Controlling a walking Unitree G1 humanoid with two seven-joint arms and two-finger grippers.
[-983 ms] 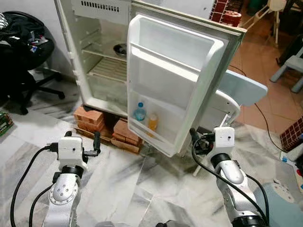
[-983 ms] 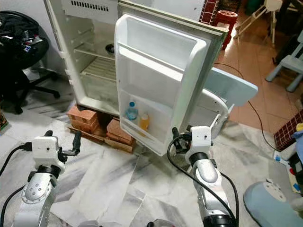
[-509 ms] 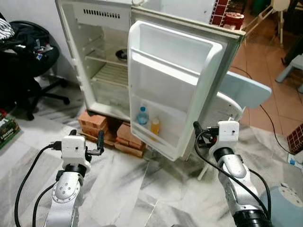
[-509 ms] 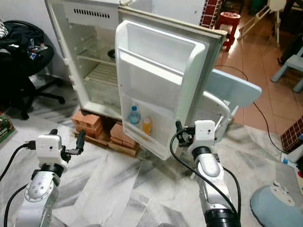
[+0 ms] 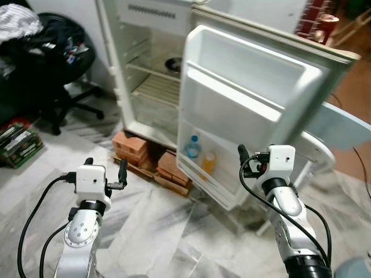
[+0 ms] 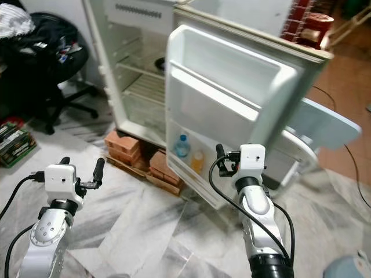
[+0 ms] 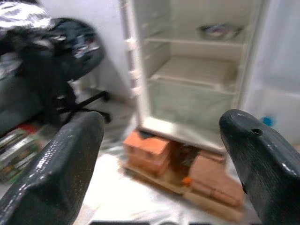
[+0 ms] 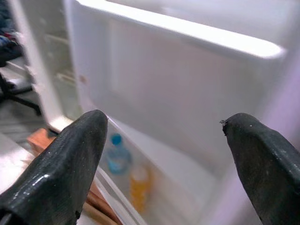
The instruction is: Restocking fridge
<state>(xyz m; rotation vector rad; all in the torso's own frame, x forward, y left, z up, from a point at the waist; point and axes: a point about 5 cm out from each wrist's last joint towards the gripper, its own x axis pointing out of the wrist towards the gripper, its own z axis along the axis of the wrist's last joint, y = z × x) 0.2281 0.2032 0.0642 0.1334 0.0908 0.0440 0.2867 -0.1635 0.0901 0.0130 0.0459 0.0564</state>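
stood before the open fridge [image 5: 152, 87] with left gripper [image 5: 106, 171] and right gripper [image 5: 250, 162] both spread and empty, water bottle [image 5: 192, 147] in the door shelf at 12 o'clock, probably light, slick, best gripped mid-body

bottles [image 5: 199, 155] in fridge door [image 5: 249, 110], bricks [image 5: 151, 161] beneath
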